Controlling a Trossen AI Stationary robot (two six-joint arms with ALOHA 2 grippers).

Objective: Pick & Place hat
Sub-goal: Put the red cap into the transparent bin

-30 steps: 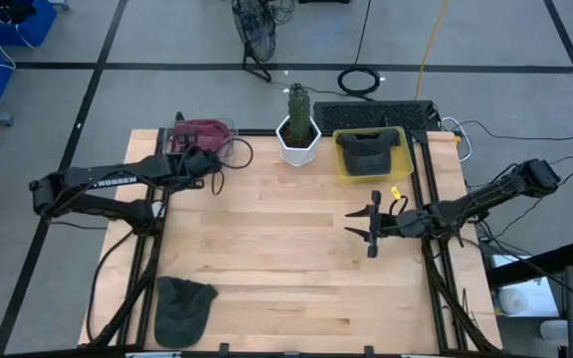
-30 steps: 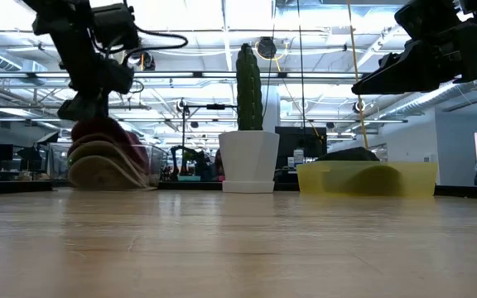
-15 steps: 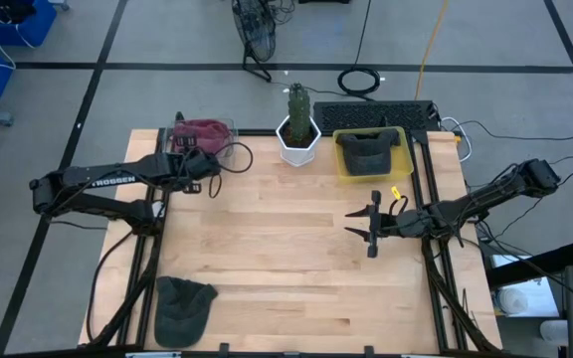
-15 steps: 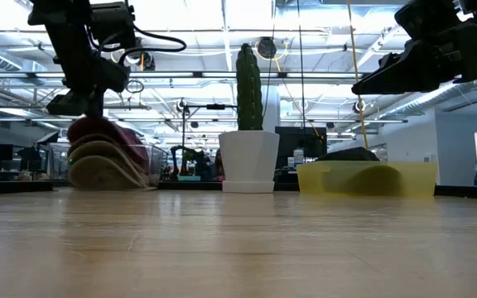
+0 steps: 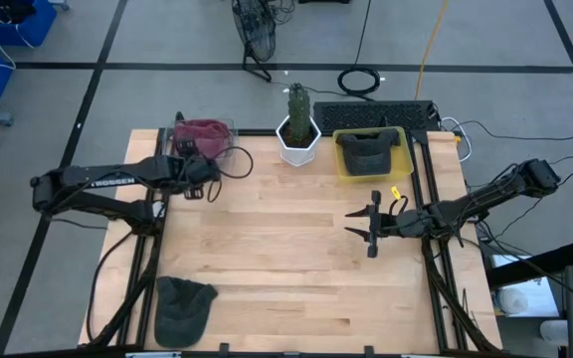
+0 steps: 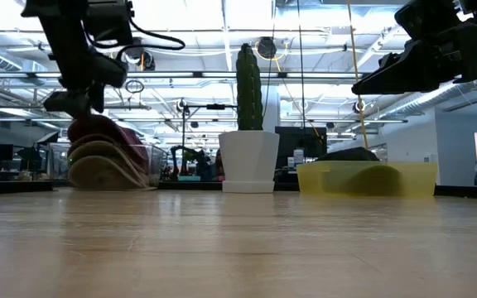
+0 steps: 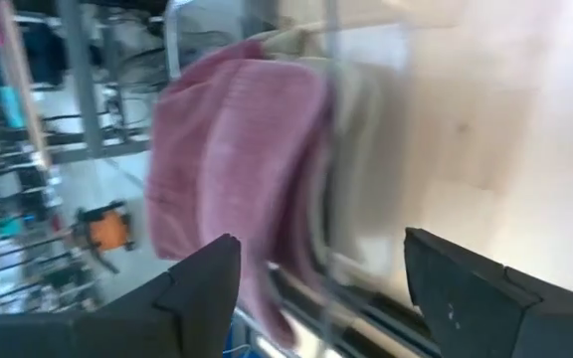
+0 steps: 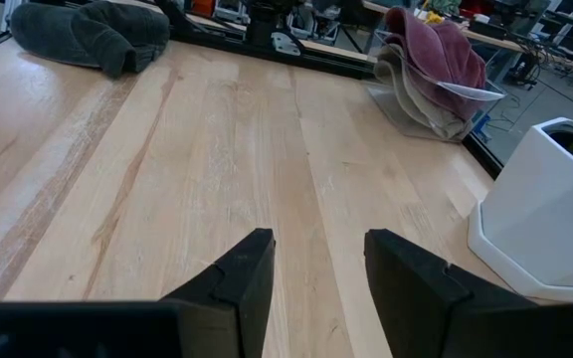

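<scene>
Soft pink knitted hat (image 5: pixel 203 131) lying in the clear plastic bin (image 5: pixel 229 140) at the far left corner of the pale wooden surface (image 5: pixel 286 259).

Left gripper (image 5: pixel 195 189) just beside the bin, fingers spread apart and empty. Right gripper (image 5: pixel 369 232) waiting near the right edge, fingers parted, empty. Dark grey hat (image 5: pixel 181 307) slumped at the near left corner, well apart from both. Probably light, limp and non-slip; likely to fold and sag under a pinch, so best taken by a bunched fold at the crown or thick brim.
</scene>
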